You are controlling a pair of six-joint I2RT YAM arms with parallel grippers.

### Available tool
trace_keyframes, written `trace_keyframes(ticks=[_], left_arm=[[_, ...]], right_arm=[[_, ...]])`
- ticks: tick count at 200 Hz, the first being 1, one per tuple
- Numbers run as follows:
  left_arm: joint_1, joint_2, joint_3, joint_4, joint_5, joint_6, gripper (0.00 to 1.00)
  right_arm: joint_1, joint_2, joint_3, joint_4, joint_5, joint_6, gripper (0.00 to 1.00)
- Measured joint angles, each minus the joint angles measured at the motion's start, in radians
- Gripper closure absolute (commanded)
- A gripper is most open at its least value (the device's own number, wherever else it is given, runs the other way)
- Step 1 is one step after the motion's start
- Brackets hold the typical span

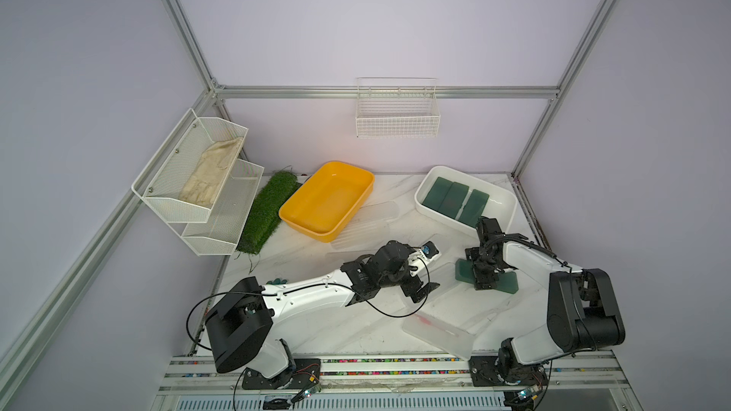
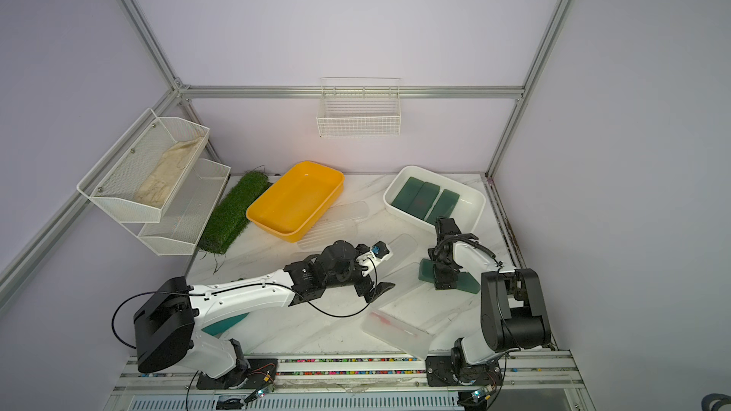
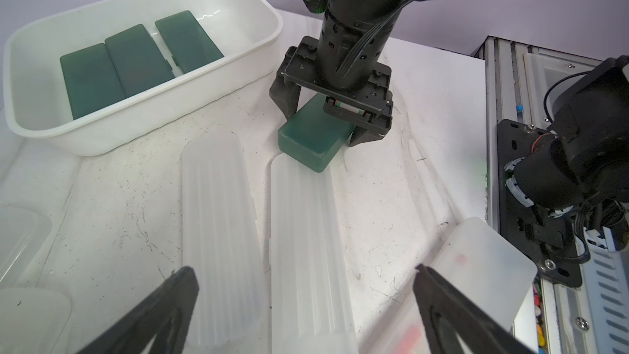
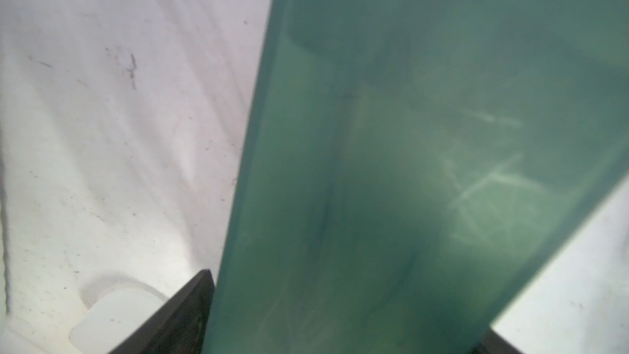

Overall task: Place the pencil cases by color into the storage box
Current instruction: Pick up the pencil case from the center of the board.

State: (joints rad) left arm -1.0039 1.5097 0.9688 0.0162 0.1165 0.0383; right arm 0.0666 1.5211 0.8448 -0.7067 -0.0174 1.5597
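Observation:
A translucent dark green pencil case point(image 1: 508, 285) point(image 3: 306, 137) point(image 4: 408, 165) lies flat on the marble table, right of centre. My right gripper point(image 1: 484, 280) point(image 3: 323, 124) point(image 4: 347, 304) points straight down over it, a finger closing in on each long side. Three more green cases point(image 1: 455, 201) point(image 3: 136, 63) lie side by side in the white storage box point(image 1: 510, 207) point(image 3: 143, 97) at the back right. My left gripper point(image 1: 425, 290) point(image 3: 303, 269) hangs open and empty above two frosted clear cases point(image 3: 218, 216) point(image 3: 306, 233). Another clear case point(image 1: 439, 330) point(image 3: 483, 260) lies near the front edge.
A yellow bin point(image 1: 328, 199) stands at the back centre with clear cases point(image 1: 379, 211) beside it. Left of it lie a grass mat point(image 1: 269, 211) and a white mesh rack point(image 1: 197, 175). A wire basket point(image 1: 397, 112) hangs on the back wall. A teal glove point(image 2: 225, 324) lies under the left arm.

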Motion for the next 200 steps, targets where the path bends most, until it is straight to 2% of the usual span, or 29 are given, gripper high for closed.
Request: trace_keyframes(ticks=[82,200], left_arm=[[0.0,0.0,0.0,-0.012,-0.013,0.0,0.0],[0.0,-0.007,0.02,-0.03,-0.016,-0.006,0.0]], right_arm=[[-0.004,-0.005,-0.008,0.011,0.01,0.0,0.34],[-0.004,-0.142,0.029,-0.111,0.138,-0.003,0.38]])
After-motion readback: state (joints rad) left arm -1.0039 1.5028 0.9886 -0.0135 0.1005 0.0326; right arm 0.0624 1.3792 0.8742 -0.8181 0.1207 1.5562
